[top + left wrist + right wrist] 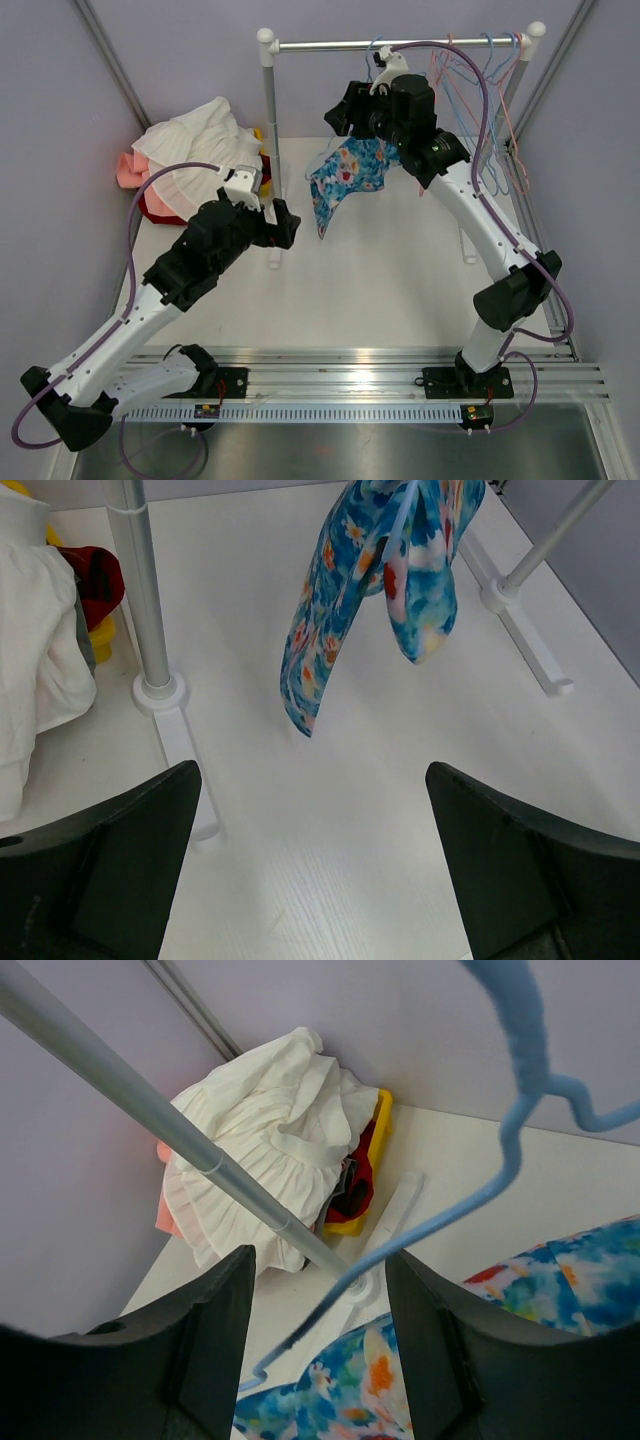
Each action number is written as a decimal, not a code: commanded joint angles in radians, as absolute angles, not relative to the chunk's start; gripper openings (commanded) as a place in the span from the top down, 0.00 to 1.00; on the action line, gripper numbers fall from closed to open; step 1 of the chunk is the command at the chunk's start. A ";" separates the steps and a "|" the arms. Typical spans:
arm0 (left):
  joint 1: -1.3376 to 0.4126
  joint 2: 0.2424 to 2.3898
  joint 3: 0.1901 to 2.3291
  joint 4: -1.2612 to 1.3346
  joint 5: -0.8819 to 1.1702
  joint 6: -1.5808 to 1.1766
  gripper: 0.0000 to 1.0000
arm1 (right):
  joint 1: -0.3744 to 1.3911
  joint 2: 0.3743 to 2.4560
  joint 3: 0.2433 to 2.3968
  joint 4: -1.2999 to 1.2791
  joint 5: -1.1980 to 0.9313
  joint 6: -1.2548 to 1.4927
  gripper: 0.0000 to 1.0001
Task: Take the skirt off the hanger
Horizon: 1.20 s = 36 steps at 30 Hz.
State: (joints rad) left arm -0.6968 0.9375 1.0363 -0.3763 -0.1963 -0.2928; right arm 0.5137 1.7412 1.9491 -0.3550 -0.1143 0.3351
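Your right gripper [320, 1270], spread wide, is nearest: hanger [520, 1110] just ahead, skirt [345, 180] hanging below; left gripper [315, 780] wide too.

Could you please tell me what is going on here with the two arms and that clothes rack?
Two arms are working on a blue floral skirt that hangs on a light blue hanger at the clothes rack's rail. The right tool is up by the hanger, open, with the hanger's wire crossing its gap in the wrist view. The left tool is open too, pointed at the skirt's lower end and apart from it. The skirt is not yet off the hanger.
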 commanded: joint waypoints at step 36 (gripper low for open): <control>-0.847 1.664 1.088 0.315 -0.058 -0.385 0.01 | 0.555 1.318 2.055 -0.526 -0.144 0.425 1.00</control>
State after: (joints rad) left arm -0.8272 1.5684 0.9455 0.2173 0.0162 -0.3580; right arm 0.5491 1.4010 1.9705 -0.5842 -0.0818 0.4686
